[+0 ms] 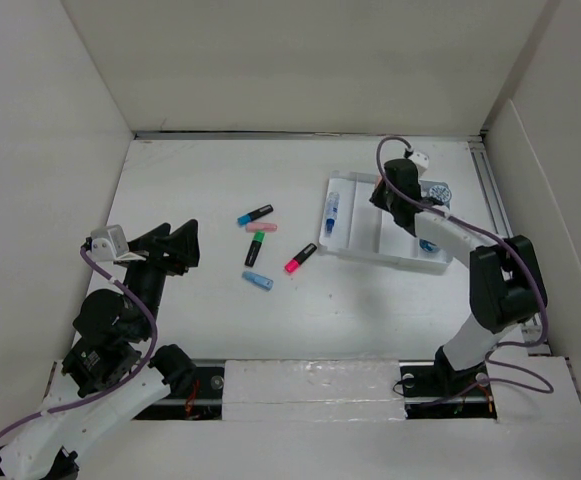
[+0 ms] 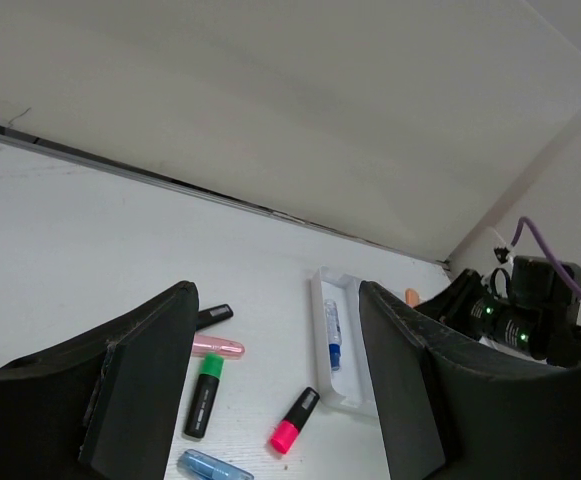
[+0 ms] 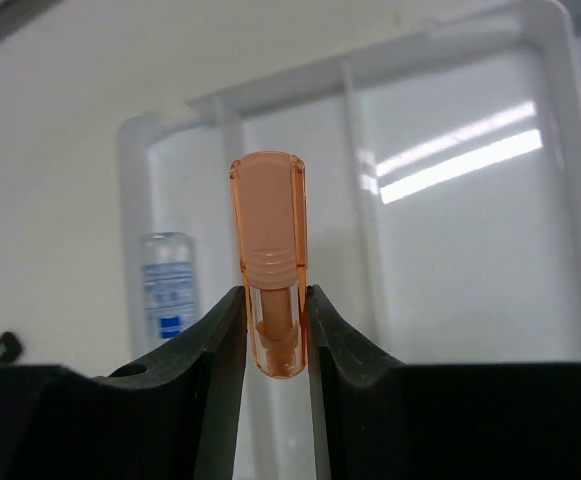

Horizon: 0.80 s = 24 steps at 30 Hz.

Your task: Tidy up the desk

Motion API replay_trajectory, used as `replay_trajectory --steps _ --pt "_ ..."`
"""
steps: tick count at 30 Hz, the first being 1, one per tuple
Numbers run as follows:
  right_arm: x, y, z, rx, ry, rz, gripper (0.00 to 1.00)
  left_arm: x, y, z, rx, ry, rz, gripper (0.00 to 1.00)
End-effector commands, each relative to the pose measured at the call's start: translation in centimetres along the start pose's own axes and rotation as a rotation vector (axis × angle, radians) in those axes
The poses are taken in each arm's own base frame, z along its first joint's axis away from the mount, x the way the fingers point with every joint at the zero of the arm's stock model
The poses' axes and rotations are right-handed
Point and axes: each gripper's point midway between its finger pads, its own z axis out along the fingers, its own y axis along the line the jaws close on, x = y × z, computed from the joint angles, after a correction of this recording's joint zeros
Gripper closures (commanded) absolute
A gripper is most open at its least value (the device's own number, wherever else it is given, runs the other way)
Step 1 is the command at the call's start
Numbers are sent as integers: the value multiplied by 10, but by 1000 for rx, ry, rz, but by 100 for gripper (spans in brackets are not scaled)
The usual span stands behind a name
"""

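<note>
The desk (image 1: 200, 310) is a white tabletop. On its right side lies a white compartmented tray (image 1: 370, 252), with a blue pen (image 1: 331, 212) in its left slot. My right gripper (image 3: 275, 295) hangs over the tray, shut on an orange translucent marker (image 3: 268, 230) that points away from the fingers; in the top view it is my right gripper (image 1: 383, 188). My left gripper (image 1: 188, 245) stands open at the desk's left with nothing between its fingers. Ahead of it lie a green-capped highlighter (image 2: 204, 394), a pink-capped one (image 2: 295, 420) and a pale pink one (image 2: 216, 347).
A blue-capped highlighter (image 1: 255, 214) and a clear blue one (image 1: 258, 281) also lie mid-desk. A bluish roll (image 1: 436, 192) sits at the tray's far right corner. White panels wall the desk on the left, back and right.
</note>
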Motion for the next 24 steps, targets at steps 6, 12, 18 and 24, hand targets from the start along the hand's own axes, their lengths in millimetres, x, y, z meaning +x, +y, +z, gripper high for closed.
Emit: replay_trajectory --steps 6,12,18,24 --pt "-14 -58 10 134 -28 97 83 0 -4 4 12 -10 -6 39" --pt "-14 -44 12 112 -29 70 14 -2 -4 3 11 -16 -8 39" --pt "16 60 -13 -89 -23 -145 58 -3 -3 3 8 -18 -6 39" --pt "114 184 -36 -348 99 -419 90 -3 -3 3 10 -18 -6 39"
